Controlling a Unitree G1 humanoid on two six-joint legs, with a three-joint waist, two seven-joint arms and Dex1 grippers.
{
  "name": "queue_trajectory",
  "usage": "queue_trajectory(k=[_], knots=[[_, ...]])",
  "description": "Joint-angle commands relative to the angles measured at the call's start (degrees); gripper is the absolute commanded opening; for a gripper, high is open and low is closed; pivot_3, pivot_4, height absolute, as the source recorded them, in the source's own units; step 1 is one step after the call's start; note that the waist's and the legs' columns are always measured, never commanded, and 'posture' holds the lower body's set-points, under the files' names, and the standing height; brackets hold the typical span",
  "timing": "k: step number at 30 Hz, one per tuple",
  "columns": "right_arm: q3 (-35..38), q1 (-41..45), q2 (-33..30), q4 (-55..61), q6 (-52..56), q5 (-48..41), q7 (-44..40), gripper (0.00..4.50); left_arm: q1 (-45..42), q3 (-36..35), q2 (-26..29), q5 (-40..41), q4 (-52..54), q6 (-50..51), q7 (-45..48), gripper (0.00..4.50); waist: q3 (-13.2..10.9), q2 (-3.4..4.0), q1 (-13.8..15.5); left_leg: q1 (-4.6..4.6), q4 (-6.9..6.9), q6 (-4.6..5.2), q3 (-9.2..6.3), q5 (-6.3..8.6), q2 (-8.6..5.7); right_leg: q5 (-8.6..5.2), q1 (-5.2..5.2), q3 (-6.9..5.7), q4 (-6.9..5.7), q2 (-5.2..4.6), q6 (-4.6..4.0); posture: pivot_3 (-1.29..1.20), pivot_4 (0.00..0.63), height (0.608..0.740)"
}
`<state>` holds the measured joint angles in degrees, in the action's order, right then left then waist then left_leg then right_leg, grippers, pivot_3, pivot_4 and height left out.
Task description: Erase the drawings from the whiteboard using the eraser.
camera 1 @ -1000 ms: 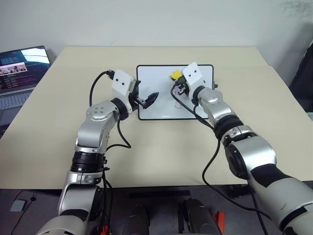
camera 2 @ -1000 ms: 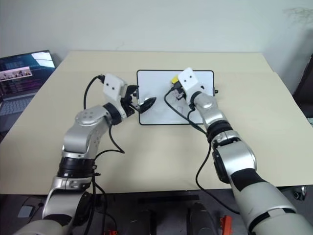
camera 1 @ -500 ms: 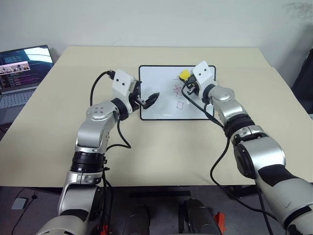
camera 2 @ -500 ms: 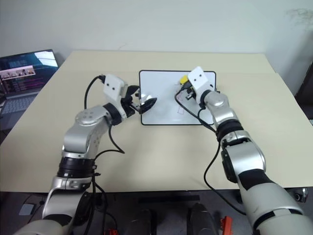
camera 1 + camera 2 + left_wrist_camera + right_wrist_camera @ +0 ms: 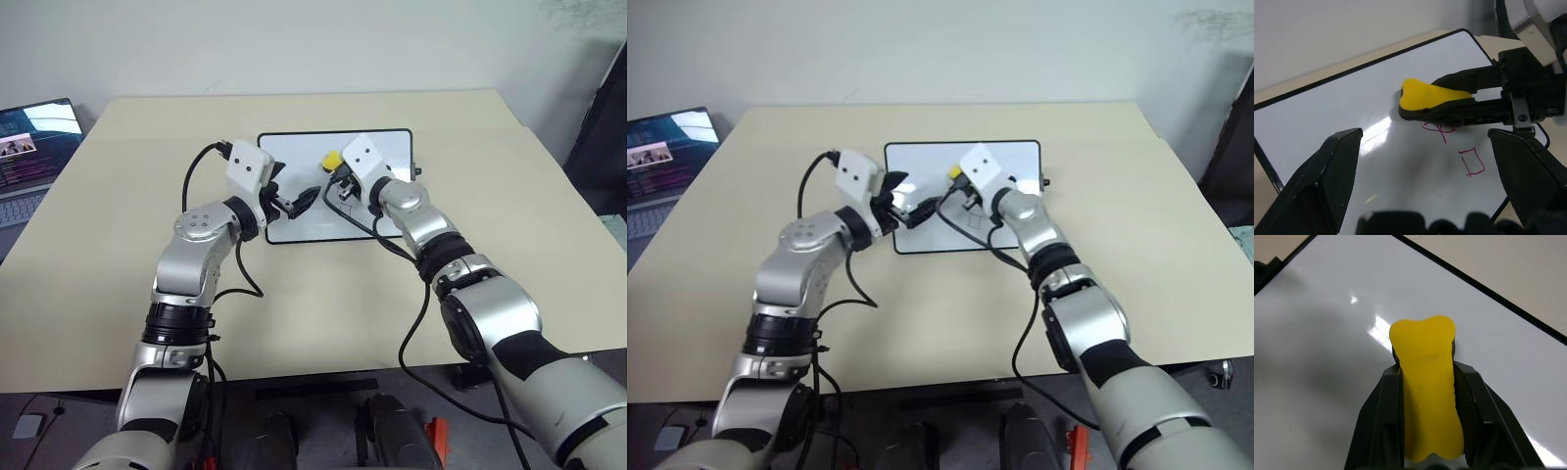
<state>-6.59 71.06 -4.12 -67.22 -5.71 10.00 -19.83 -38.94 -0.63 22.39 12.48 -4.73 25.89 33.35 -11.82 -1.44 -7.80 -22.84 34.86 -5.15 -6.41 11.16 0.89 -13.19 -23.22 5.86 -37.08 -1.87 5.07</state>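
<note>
1. Right claw (image 5: 1425,382): clamped on the eraser (image 5: 1426,382), one black finger along each long side of the yellow block.
2. Eraser: lies flat on the whiteboard (image 5: 294,157), near the board's middle; its black underside meets the white surface in the left wrist view.
3. Drawings (image 5: 1459,147): a red scribble sits just beside the eraser, partly hidden under the right claw; a small red square (image 5: 1472,161) lies apart from it, uncovered. Any third mark cannot be made out.
4. Left claw (image 5: 294,204): fingers spread apart, holding nothing, poised over the whiteboard's left part, near the frame. Whether they touch the board cannot be told.
5. Whiteboard: lies flat on the beige bench (image 5: 509,225), towards its far middle; thin black frame, a small black knob (image 5: 416,172) on the right short side.
6. Laptop (image 5: 29,147): open, screen lit, at the far left beside the bench.
</note>
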Motion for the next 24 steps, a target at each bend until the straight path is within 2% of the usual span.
queue_trajectory(k=[1, 8, 16, 24], knots=[[0.09, 1.63, 0.37, -0.52, 0.88, 0.17, 1.14, 1.04, -0.60, -0.16, 0.24, 0.42, 2.18, -0.50, 0.35, 4.50, 0.00, 0.00, -0.06, 0.00, 0.00, 0.00, 0.00, 0.00, 0.00, 0.00, 0.00, 0.00, 0.00, 0.00, 0.00, 0.00, 0.150, 0.740], [0.94, 1.83, -2.54, -1.57, 1.72, 0.09, 3.32, 1.04, -0.86, -0.03, 0.32, 0.54, 1.91, -0.61, 0.51, 4.50, 0.00, 0.00, 0.01, -0.01, 0.00, 0.00, 0.00, 0.00, 0.00, -0.02, 0.00, -0.01, 0.00, 0.00, 0.03, 0.00, 0.150, 0.740], [2.26, 1.46, -8.92, -2.50, 2.82, -0.29, 3.69, 1.04, -1.14, 0.53, 0.13, 0.70, 1.85, -0.53, 1.49, 4.50, 0.00, -0.01, 1.70, -0.03, 0.01, 0.00, -0.01, 0.00, -0.01, -0.04, 0.00, -0.02, 0.03, 0.00, 0.07, 0.00, 0.150, 0.740], [4.71, 1.23, -8.46, -0.24, 1.52, -3.76, -0.29, 1.04, -1.43, 0.75, -0.05, 0.58, 1.60, -0.75, 2.76, 4.50, 0.00, -0.01, 1.52, -0.04, 0.01, 0.00, -0.01, 0.00, -0.01, -0.04, 0.00, -0.01, 0.04, 0.00, 0.06, 0.00, 0.150, 0.740]])
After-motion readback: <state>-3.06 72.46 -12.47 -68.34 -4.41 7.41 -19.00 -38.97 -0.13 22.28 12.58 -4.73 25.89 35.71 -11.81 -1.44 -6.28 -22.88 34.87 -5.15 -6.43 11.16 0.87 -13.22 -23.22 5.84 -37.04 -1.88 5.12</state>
